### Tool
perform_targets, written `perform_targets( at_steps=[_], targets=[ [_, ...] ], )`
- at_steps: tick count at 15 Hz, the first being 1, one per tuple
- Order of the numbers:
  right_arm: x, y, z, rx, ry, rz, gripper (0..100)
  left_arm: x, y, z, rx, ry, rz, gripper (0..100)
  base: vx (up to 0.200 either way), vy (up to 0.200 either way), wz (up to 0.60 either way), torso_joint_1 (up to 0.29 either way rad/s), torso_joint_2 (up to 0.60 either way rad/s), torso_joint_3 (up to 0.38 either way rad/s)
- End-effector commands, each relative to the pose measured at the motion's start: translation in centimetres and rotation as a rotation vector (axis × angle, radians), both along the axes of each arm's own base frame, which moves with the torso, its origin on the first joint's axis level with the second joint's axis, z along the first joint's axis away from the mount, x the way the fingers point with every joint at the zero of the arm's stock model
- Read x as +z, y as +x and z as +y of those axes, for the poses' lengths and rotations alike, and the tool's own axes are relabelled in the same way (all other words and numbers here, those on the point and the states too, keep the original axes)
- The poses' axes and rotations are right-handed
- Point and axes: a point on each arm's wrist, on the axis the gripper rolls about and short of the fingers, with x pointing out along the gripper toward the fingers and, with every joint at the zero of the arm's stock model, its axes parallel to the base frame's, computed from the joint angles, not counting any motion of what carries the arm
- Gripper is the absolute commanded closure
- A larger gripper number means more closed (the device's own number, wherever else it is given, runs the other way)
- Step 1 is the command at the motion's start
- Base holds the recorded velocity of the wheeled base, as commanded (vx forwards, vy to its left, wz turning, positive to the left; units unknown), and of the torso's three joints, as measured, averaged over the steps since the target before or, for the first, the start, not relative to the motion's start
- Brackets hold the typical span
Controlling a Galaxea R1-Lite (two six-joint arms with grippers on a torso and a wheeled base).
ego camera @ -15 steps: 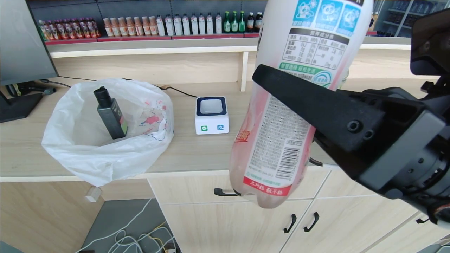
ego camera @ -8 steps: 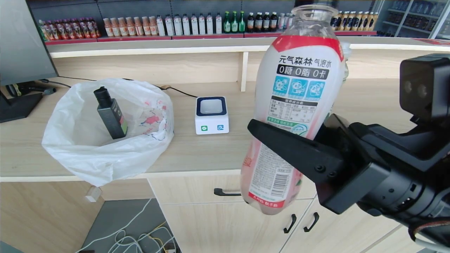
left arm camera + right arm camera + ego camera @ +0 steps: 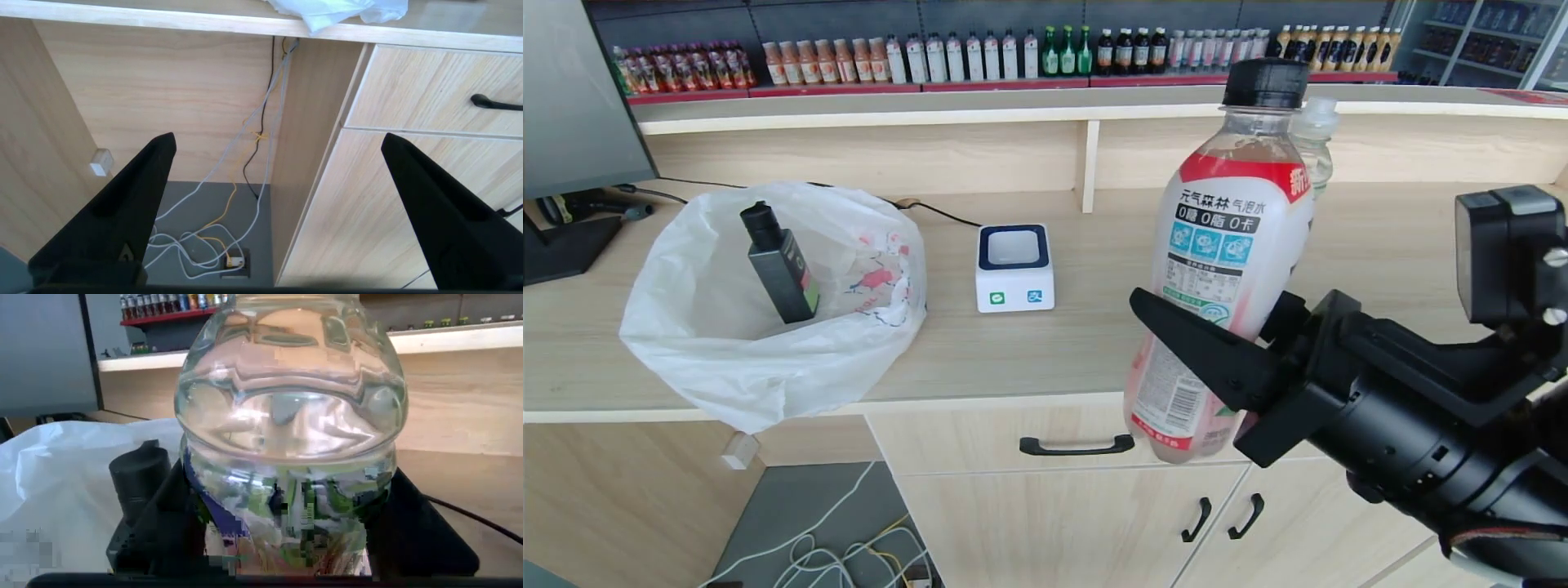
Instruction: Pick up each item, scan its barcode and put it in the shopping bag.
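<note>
At far left, shopping bag point(image 3: 727, 367): it sits open on the counter, mouth up, ready to take more.
Dark bottle point(image 3: 780, 265): it is standing inside the bag, so I judge one item finished.
Left hand point(image 3: 274, 220): my fingers are spread wide around nothing, hanging below the counter edge in front of the cabinet and its loose cables.
Scanner point(image 3: 1014, 268): the white box is at centre frame, window up, just right of the bag, with nothing over it.
Pink bottle point(image 3: 1225, 269): it is right of centre, upright with a slight tilt, in the air off the counter's front edge and well apart from the scanner.
Right hand point(image 3: 1209, 306): I am clamped across the pink bottle's lower half.
Clear bottle point(image 3: 1313, 139): its top shows behind the pink one, so I take it as one more item waiting.
Left to do: I would say the pink bottle needs its scan and the bag, then the clear bottle.
Hidden: my far finger is behind the pink bottle. I can see the barcode on the face turned to me, but cannot tell whether it has been scanned. The clear bottle's body is covered.
</note>
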Motion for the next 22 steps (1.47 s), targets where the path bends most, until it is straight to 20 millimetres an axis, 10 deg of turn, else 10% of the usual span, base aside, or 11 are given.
perform_targets(
  at_steps=[1, 22],
  targets=[
    [-0.8, 0.3, -0.3, -0.074, -0.038, 0.003, 100, 0.0, 0.0, 0.0, 0.0, 0.0, 0.0, 0, 0.0, 0.0, 0.0, 0.0, 0.0, 0.0],
    [0.4, 0.3, -1.0, -0.316, -0.021, -0.052, 100, 0.0, 0.0, 0.0, 0.0, 0.0, 0.0, 0, 0.0, 0.019, 0.0, 0.0, 0.0, 0.0]
  ],
)
